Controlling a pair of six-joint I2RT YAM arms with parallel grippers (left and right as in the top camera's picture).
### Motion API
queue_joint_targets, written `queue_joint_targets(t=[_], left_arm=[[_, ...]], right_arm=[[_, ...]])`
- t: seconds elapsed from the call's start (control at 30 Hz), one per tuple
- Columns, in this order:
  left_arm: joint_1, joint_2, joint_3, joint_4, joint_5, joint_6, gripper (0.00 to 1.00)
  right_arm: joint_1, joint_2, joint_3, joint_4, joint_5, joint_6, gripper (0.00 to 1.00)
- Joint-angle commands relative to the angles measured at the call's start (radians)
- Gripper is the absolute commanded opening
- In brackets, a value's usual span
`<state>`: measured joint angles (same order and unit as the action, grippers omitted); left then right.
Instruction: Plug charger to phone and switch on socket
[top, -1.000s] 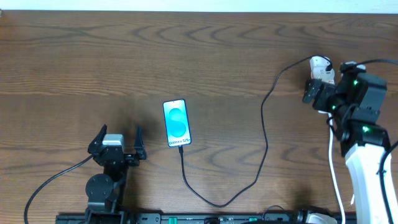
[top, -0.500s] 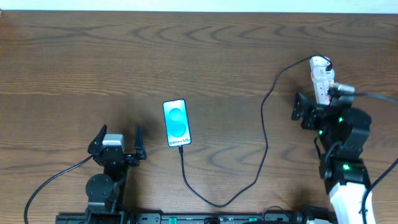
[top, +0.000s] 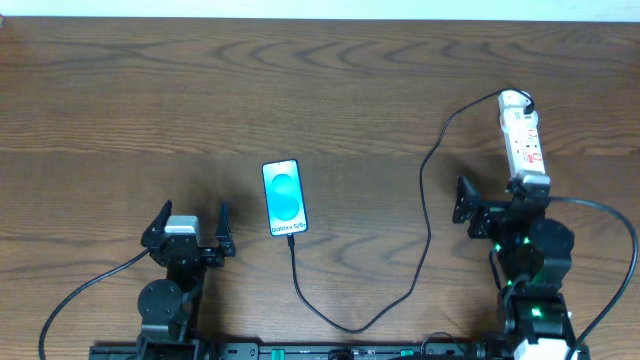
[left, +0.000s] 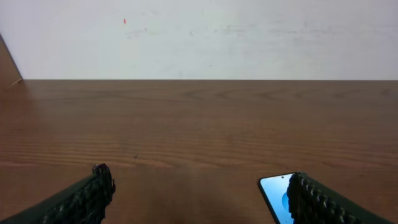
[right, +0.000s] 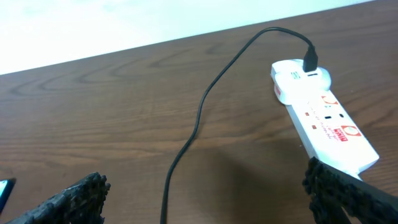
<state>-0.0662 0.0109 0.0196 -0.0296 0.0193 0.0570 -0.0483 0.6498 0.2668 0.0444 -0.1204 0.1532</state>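
Right gripper (top: 495, 200): jaws wide, holding nothing, positioned at the near end of the narrow white power strip with red markings (top: 523, 135). Left gripper (top: 190, 222): jaws wide, empty, near the slim blue-screened smartphone (top: 284, 197). The thin black charger cable (top: 428, 210) runs from the strip to the phone's lower edge. Risk: a finger catching the strip would shift it and tug the cable loose. Switch position cannot be made out.

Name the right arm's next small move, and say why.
Probably draw the right gripper back to rest, open. The charger already meets the phone's bottom edge, its other end sits in the socket, and the jaws hold nothing. Whether the socket is switched on cannot be read here.
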Motion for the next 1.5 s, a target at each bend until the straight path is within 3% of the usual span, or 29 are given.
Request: queue_joint_targets(t=[0.0, 0.57, 1.47], left_arm=[[0.006, -0.007, -0.016, -0.043, -0.028, 0.014, 0.91], [0.006, -0.007, -0.016, -0.043, -0.028, 0.014, 0.91], [0.006, -0.007, -0.016, -0.043, -0.028, 0.014, 0.91]], right_arm=[[0.028, -0.069, -0.052, 0.005, 0.030, 0.010, 0.99], [0.129, -0.429, -0.261, -0.011, 0.141, 0.011, 0.99], [0.149, -0.645, -0.261, -0.116, 0.171, -0.028, 0.99]])
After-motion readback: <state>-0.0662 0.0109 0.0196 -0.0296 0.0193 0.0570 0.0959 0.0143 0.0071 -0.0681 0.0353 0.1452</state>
